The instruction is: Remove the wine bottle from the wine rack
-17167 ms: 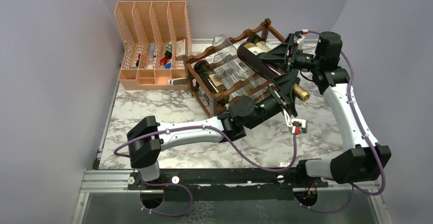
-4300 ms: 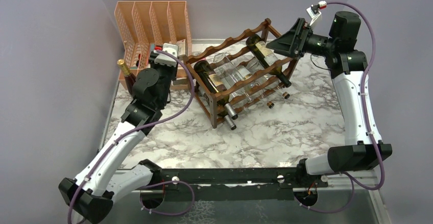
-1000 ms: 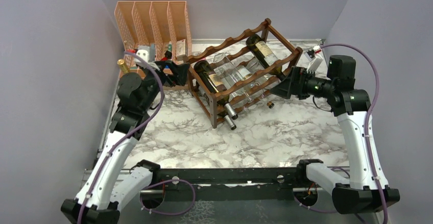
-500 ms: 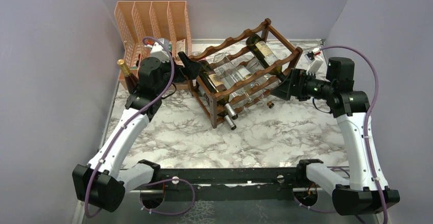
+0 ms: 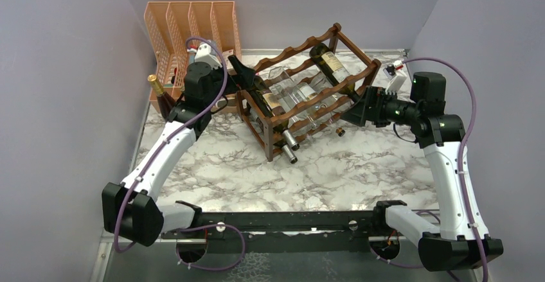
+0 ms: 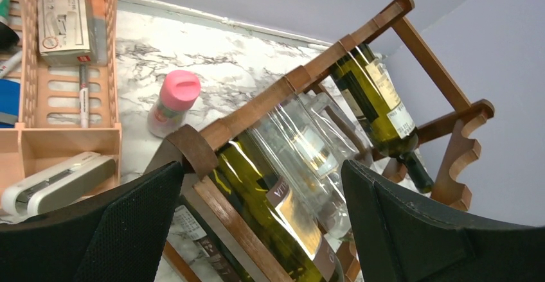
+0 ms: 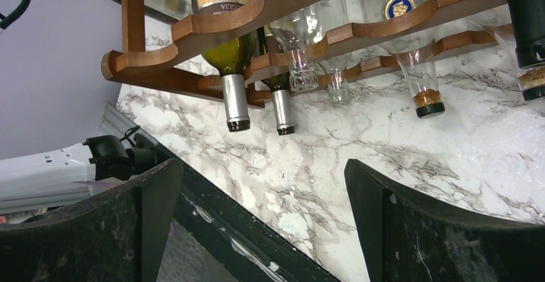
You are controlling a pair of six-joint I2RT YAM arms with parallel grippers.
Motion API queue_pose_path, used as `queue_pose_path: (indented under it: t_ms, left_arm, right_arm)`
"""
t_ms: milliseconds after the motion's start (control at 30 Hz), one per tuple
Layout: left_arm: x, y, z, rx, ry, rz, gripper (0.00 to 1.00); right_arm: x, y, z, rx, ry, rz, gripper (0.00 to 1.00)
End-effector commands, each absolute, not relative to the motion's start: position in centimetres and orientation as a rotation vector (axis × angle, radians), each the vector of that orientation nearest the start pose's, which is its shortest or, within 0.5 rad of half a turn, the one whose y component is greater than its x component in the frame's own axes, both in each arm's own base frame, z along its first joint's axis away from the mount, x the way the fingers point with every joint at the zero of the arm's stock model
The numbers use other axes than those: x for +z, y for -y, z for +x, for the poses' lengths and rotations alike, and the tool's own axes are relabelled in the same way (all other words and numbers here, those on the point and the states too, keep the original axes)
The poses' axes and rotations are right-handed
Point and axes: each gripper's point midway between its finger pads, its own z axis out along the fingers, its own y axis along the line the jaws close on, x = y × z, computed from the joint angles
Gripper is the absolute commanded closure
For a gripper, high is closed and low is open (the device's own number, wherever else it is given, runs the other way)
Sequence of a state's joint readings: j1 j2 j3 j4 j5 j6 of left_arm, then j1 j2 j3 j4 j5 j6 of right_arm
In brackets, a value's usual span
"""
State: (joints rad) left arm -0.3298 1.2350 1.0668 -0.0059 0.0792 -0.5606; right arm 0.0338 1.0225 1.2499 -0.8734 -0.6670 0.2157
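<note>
Left wrist: green wine bottle (image 6: 254, 189) lies in scalloped brown wine rack (image 6: 270, 97); left fingers (image 6: 96, 230), right fingers (image 7: 83, 227) wide.

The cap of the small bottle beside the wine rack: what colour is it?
The cap is pink; the left wrist view shows it best.

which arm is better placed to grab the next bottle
Left, probably: the left gripper, open, is at the green wine bottle, which lines up between its fingers. The right gripper, also open, faces the necks from farther off.

Dark wine rack (image 5: 297, 51) stands askew, wine bottles (image 5: 330, 65) lying across its scalloped rails
</note>
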Motion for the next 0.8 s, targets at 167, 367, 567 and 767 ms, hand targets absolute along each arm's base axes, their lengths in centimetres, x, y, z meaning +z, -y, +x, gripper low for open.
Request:
queue_pose_path:
  t_ms: [167, 367, 567, 767]
  left_arm:
    - [33.2, 19.4, 41.4, -0.811, -1.695, -0.116, 0.01]
    - [33.4, 22.4, 42.9, -0.920, -1.704, -0.095, 0.01]
    - [34.0, 24.3, 44.6, -0.968, -1.675, -0.107, 0.01]
    - [33.9, 24.9, 46.5, -0.955, -1.671, -0.120, 0.01]
  right_arm:
    - [29.9, -12.2, 24.1, 0.839, -2.171, -0.192, 0.00]
    - [29.9, -12.1, 24.2, 0.831, -2.171, -0.190, 0.00]
    - [29.7, -12.0, 24.1, 0.826, -2.173, -0.187, 0.00]
    - [29.1, -12.1, 24.2, 0.836, -2.186, -0.183, 0.00]
